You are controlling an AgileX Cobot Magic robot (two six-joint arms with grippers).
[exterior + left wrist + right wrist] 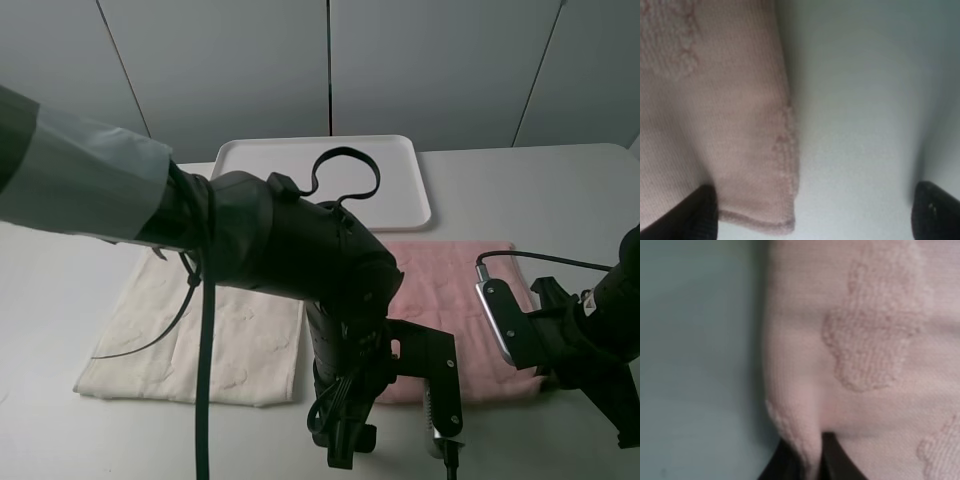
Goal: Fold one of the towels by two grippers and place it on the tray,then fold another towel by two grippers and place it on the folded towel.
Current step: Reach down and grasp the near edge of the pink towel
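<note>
Jaws pinch a corner of the pink towel [440, 285] on the right gripper [810, 465] but stand spread on the left gripper [815, 215], which should close before the first fold.

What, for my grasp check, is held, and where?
The black right gripper pinches the square pink terry cloth towel by its edge; the open black left gripper holds nothing.

You have the pink towel [440, 280] flat beside the cream towel [250, 340], one corner pinched in the right claw [810, 465], white tray [395, 180] behind.
</note>
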